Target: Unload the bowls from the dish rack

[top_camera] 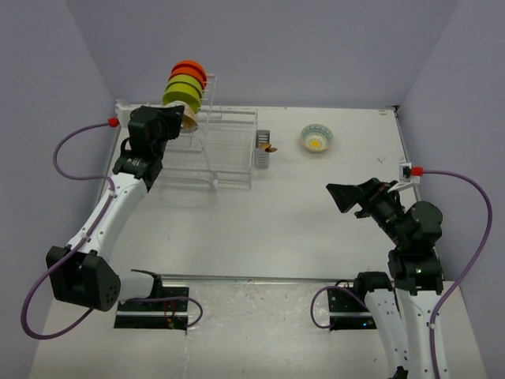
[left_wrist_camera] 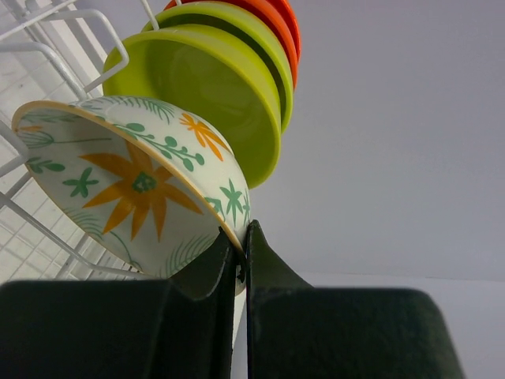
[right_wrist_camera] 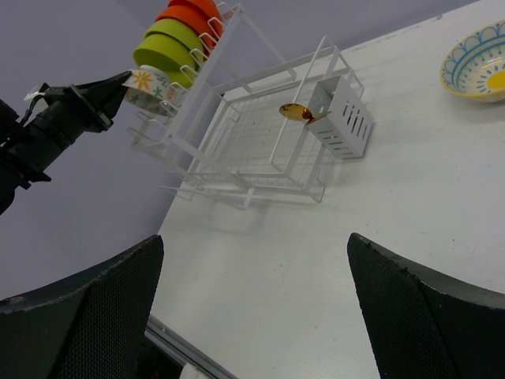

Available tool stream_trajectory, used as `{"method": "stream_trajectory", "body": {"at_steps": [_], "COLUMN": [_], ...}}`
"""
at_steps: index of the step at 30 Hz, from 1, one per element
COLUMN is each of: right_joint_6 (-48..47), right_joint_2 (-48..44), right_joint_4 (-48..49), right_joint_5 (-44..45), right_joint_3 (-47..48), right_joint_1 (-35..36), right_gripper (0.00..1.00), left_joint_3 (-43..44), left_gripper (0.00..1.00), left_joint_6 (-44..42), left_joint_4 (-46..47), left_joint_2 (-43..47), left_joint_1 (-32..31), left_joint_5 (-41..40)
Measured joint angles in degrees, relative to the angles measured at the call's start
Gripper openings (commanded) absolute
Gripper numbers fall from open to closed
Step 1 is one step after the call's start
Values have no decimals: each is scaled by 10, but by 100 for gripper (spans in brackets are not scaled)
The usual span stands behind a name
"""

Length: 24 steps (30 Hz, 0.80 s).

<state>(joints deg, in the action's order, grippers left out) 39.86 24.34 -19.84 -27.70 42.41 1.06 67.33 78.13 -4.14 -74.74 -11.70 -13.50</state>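
Note:
The white wire dish rack stands at the back left. Its upright tower holds orange-red bowls and lime-green bowls on edge. My left gripper is shut on the rim of the cream flower bowl, the lowest in the row, just in front of the green bowls and still by the tower wires. One finger is inside the rim and one outside it. The right wrist view shows the same grip on the cream bowl. My right gripper is open and empty, held above the table at the right.
A cream bowl with a blue pattern and yellow centre sits on the table right of the rack. The grey cutlery caddy hangs on the rack's right end with a gold spoon in it. The low tray holds nothing.

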Motion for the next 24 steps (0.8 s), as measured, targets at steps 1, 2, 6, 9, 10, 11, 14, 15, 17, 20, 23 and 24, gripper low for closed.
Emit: {"method": "stream_trajectory", "body": {"at_steps": [1, 2, 6, 9, 10, 11, 14, 15, 17, 20, 23, 24], "right_joint_6": [0, 0, 0, 0, 0, 0, 0, 0, 0, 0, 0, -1], "right_joint_2": [0, 0, 0, 0, 0, 1, 6, 9, 17, 33, 65, 80], "right_joint_4": [0, 0, -1, 0, 1, 1, 2, 3, 8, 19, 22, 19], "right_joint_5": [1, 1, 3, 8, 10, 10, 9, 10, 9, 10, 9, 9], "right_joint_3": [0, 0, 5, 9, 9, 9, 9, 9, 9, 9, 17, 25], "right_joint_1": [0, 0, 0, 0, 0, 0, 0, 0, 0, 0, 0, 0], "right_gripper": [99, 99, 99, 99, 99, 99, 99, 99, 99, 99, 99, 99], "left_joint_3": [-3, -5, -7, -18, -23, -25, -29, -33, -37, -36, 2, 41], "left_gripper": [0, 0, 0, 0, 0, 0, 0, 0, 0, 0, 0, 0], "left_joint_6": [3, 3, 3, 1, -3, -7, -17, -24, -35, -69, -144, -189], "left_joint_4": [2, 3, 3, 19, 26, 28, 35, 45, 65, 107, 113, 97], "left_joint_2": [2, 4, 12, 30, 38, 47, 75, 84, 98, 102, 77, 55], "left_joint_1": [0, 1, 1, 4, 5, 5, 4, 4, 4, 4, -16, -39], "left_joint_5": [1, 3, 4, 7, 9, 12, 23, 30, 46, 99, 169, 186]}}
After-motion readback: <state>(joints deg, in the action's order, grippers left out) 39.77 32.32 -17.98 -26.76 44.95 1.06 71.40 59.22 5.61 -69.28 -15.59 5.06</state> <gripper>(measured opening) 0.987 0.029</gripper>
